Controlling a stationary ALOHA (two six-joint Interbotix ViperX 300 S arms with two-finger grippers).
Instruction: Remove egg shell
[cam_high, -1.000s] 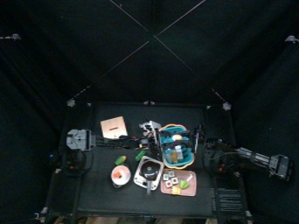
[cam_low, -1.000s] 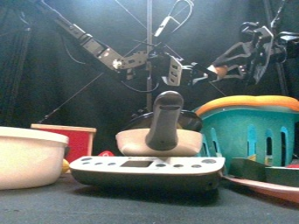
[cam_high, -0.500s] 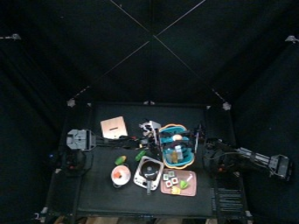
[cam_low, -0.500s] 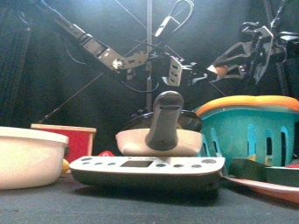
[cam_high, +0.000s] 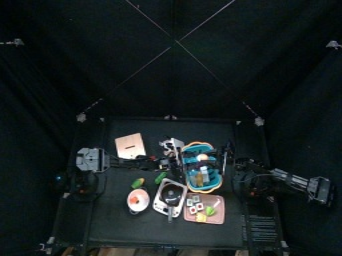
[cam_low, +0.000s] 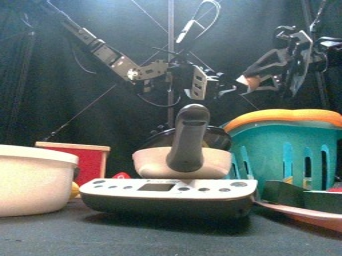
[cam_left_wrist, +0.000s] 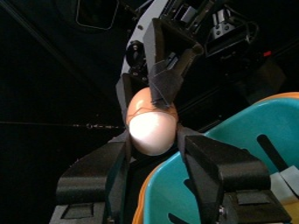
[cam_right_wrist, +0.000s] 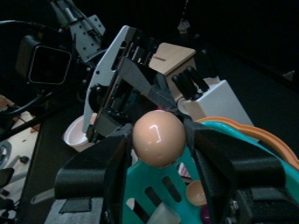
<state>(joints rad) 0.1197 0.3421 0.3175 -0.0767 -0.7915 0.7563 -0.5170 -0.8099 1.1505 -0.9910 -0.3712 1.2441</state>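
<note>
Both arms meet in the air above the teal basket (cam_low: 283, 150), and the egg (cam_left_wrist: 152, 131) sits between them. In the left wrist view the left end effector (cam_left_wrist: 158, 144) is clamped on the egg's pale lower part, its two jaws pressed against either side, while the other arm's thin tips reach in from above and touch the egg's tan upper end. In the right wrist view the right end effector (cam_right_wrist: 160, 144) frames the same egg (cam_right_wrist: 158, 138) with a jaw at each flank, closed against it, and the left arm's jaws come at it from the far side.

From the front, the left end effector (cam_low: 201, 85) and right end effector (cam_low: 245, 80) hang close together well above the counter (cam_low: 147, 235). Below them stand a pan on a hot plate, a white bowl (cam_low: 34, 178) and a red box (cam_low: 80, 158).
</note>
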